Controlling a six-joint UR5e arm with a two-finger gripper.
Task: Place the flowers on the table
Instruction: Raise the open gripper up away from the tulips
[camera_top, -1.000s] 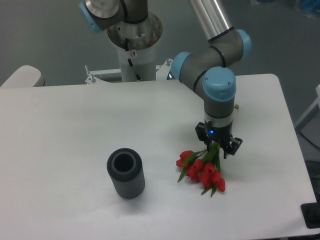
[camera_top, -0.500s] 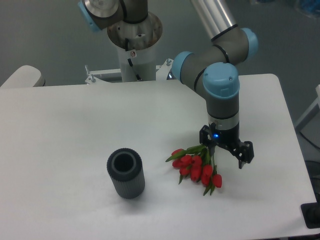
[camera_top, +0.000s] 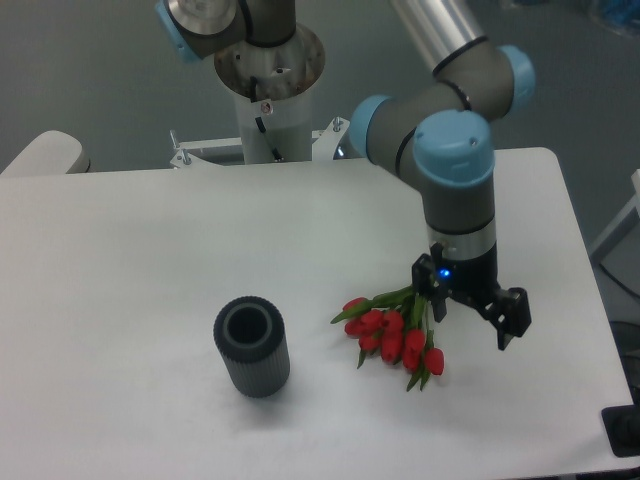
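The flowers (camera_top: 392, 331), a bunch of red tulips with green stems and leaves, lie flat on the white table (camera_top: 150, 260) right of centre, heads toward the front. My gripper (camera_top: 470, 315) hangs just to the right of the stems, well above the table. Its jaws are spread wide and hold nothing. One finger (camera_top: 513, 318) sticks out to the right; the other is near the stems.
A dark grey ribbed cylinder vase (camera_top: 251, 347) stands upright left of the flowers, its mouth empty. The robot base (camera_top: 268, 85) rises behind the table's far edge. The table's right edge is close to the gripper.
The gripper was already open, and the flowers now lie on the table a little further left. The gripper then rose and moved right, away from the stems.
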